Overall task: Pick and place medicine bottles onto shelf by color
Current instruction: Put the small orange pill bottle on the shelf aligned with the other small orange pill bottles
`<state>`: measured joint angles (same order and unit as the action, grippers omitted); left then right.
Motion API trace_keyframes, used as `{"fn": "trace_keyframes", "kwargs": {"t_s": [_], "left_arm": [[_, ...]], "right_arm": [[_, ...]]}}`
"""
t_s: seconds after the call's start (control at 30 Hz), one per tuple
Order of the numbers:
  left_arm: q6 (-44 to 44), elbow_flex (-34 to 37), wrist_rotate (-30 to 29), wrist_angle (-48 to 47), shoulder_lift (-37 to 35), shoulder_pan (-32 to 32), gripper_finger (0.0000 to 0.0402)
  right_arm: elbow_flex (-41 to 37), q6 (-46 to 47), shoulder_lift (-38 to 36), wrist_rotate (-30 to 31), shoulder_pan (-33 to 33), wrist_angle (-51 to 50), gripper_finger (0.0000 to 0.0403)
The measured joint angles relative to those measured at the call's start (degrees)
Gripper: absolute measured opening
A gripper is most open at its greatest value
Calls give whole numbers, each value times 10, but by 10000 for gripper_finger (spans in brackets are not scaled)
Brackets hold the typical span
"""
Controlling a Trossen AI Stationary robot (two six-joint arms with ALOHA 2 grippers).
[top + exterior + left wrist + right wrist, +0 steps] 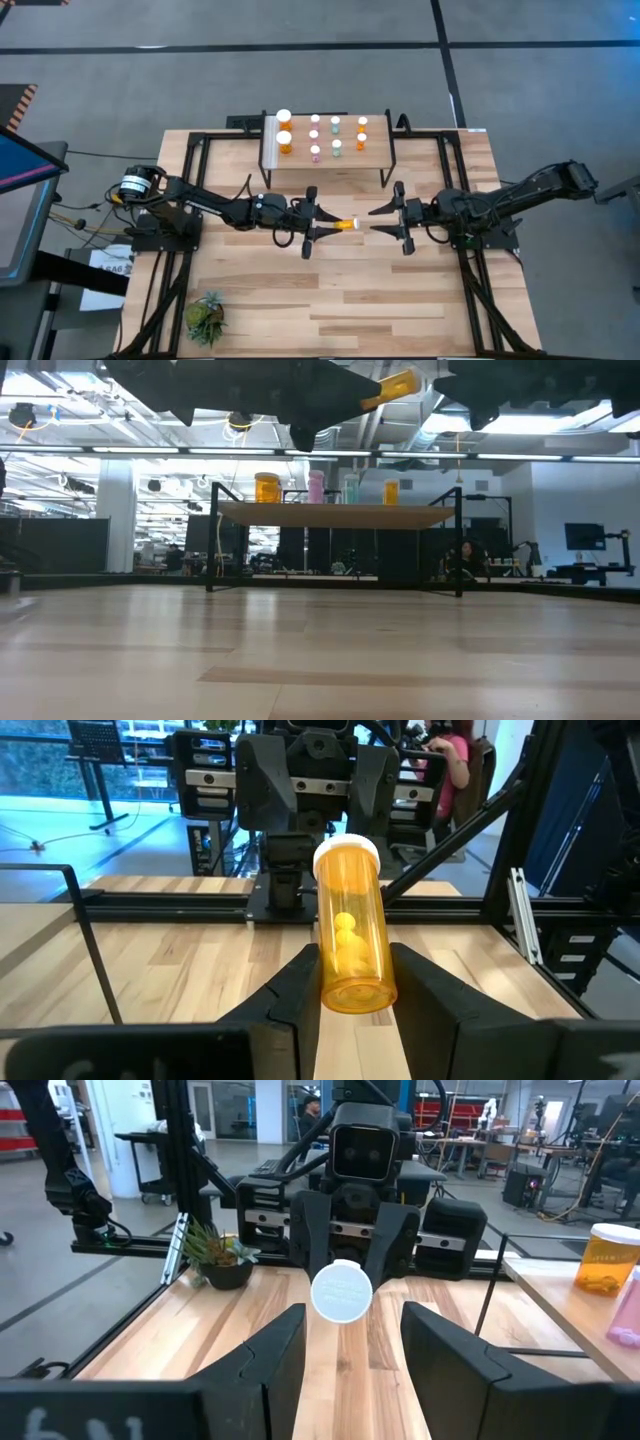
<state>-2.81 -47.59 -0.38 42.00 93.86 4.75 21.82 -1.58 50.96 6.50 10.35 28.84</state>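
1. Left gripper (pixel 322 228), centre of the high view, just left of the midline. Jaws closed on an orange bottle (pixel 345 225), held lying level above the table (pixel 400 300), white cap pointing right.
2. Right gripper (pixel 385 222), centre right of the high view, facing the left one, near the bottle's cap but apart from it. Jaws open and empty; the cap shows in the gap between them in the right wrist view (pixel 341 1293).
3. Risk, judged: this looks like a handover. If the left jaws let go before the right jaws have closed, the bottle drops to the table and may roll.
4. Risk, judged: the left grip sits at the bottle's base, so a nudge on the cap end could tilt or twist it out.
5. Risk, judged: a grip on the smooth cap alone may slip.
6. Bottle, as seen in the left wrist view (pixel 352 935): translucent orange cylinder, white cap, a few yellow pills inside, base between the jaws.
7. Shelf (pixel 275 165), upper centre of the high view, beyond both grippers: light wood top, black legs, white strip at its left end.
8. Bottles on shelf: two larger orange (pixel 285 142) at left; smaller pink (pixel 315 152), pale green (pixel 336 148) and orange (pixel 361 141) in columns to the right.
9. Plant (pixel 206 318), lower left of the high view, well apart.
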Motion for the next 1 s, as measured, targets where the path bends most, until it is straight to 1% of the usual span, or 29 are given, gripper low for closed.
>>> {"fn": "trace_keyframes", "kwargs": {"t_s": [0.57,0.73,1.0], "left_arm": [[0,0,0,0,0,0,89],[7,0,-21,10,0,0,89],[11,0,-23,15,0,0,89]], "right_arm": [[0,-2,0,0,0,3,187],[0,-7,0,0,0,3,187],[0,-14,0,0,0,1,187]]}}
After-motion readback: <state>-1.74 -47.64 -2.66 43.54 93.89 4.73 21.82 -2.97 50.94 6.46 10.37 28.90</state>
